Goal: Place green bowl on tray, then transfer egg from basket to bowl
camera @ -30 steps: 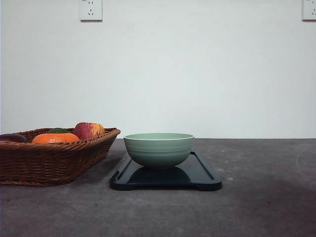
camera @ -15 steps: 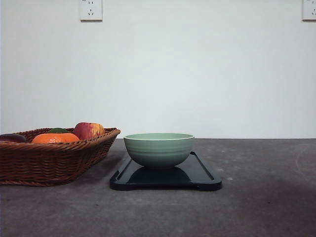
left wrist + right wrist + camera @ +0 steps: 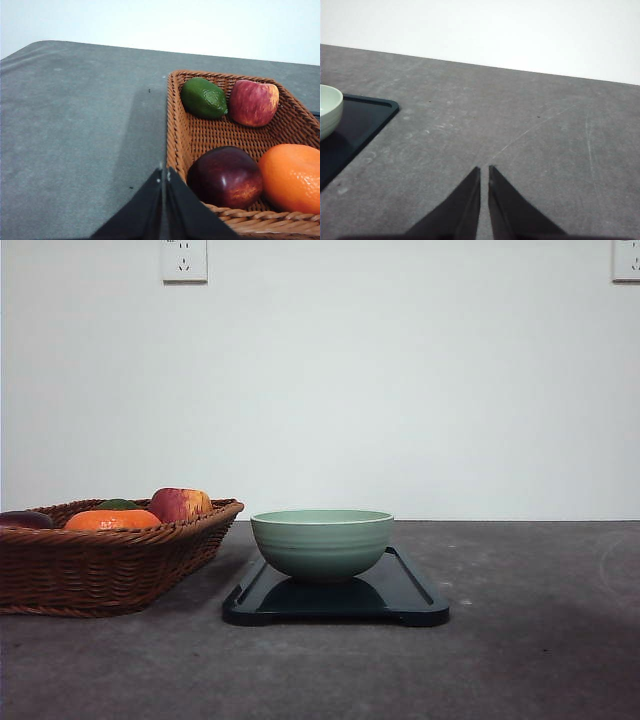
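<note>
Green bowl (image 3: 321,543) sits on the tray (image 3: 410,602), beside the basket (image 3: 100,565). Left end effector (image 3: 163,176) hangs clenched and empty just outside the basket's rim; right end effector (image 3: 484,172), clenched too, hovers over bare bench (image 3: 530,135).

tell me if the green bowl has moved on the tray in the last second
No. In the front view the green bowl sits at the same spot on the tray, its rim just as far from the basket.

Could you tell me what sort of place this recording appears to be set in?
Probably a lab or test bench staged as a kitchen scene: a bare grey table against a plain white wall with sockets, holding just a basket of fruit and a green bowl on a tray.
</note>
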